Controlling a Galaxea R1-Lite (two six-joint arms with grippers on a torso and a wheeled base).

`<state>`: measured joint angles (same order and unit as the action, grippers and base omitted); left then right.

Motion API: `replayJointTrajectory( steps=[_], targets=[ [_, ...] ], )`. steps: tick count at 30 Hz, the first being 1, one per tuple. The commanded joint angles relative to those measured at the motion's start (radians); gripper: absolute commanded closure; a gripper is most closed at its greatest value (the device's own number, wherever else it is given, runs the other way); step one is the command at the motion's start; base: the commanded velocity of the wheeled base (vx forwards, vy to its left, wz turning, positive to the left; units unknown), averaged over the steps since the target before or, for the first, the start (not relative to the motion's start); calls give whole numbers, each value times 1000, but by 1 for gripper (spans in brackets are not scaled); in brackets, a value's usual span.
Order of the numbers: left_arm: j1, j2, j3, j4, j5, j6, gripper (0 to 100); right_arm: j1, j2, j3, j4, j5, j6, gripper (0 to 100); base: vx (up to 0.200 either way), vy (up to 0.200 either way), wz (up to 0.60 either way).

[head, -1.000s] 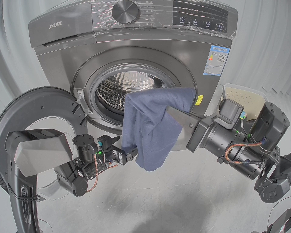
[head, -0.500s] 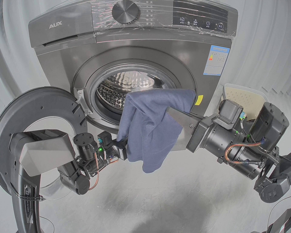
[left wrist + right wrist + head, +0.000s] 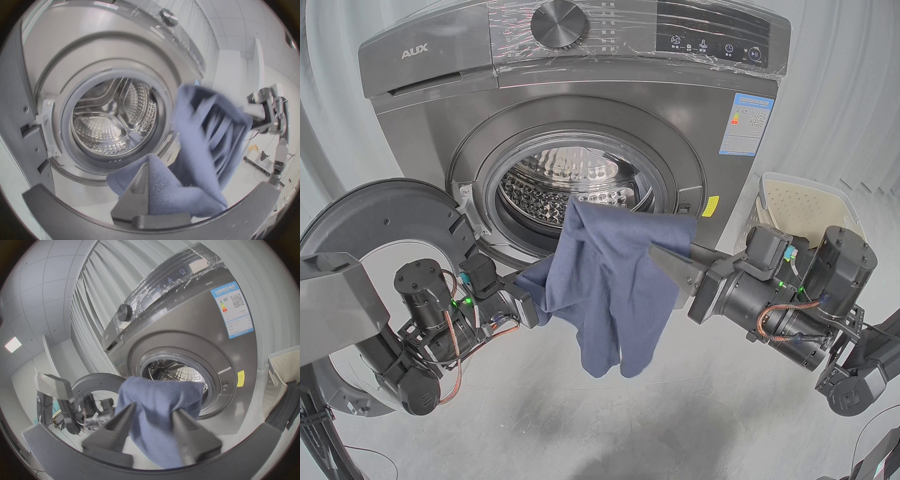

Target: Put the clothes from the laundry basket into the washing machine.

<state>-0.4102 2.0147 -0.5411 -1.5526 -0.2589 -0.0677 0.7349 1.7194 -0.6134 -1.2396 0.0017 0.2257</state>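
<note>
garment: blue garment hangs mid-air just outside the drum opening, at its 5 o'clock
right end effector: open around the top edge
left end effector: pinching the 8 o'clock corner
step: feed into drum
tip: raise the dangling tail above the rim, push deep, then release
laundry basket: 3 o'clock

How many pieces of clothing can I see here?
2. A blue garment hangs between the left gripper and right gripper before the washing machine; a dark one drapes over the laundry basket. More may lie hidden inside.
</note>
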Motion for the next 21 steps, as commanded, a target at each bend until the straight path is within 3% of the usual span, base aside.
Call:
replayJointTrajectory(
  steps=[1, 5, 12, 15, 21],
  targets=[
    [-53, -154, 32, 0, -3, -17, 100, -20, 34, 46, 5, 0, -11, 0, 0, 0, 0],
    [-88, -191, 4, 2, 0, -37, 100, -20, 60, 96, -6, -2, -14, 0, 0, 0, 0],
    [-125, -218, -56, 9, 21, -41, 100, -20, 66, 133, -6, 0, -48, 0, 0, 0, 0],
    [-134, -218, -99, 9, 73, -40, 100, -19, 68, 139, -4, 0, -49, 0, 0, 0, 0],
    [-144, -217, -131, 11, 104, -40, 100, -8, 85, 141, -6, 1, -49, 0, 0, 0, 0]
  ],
)
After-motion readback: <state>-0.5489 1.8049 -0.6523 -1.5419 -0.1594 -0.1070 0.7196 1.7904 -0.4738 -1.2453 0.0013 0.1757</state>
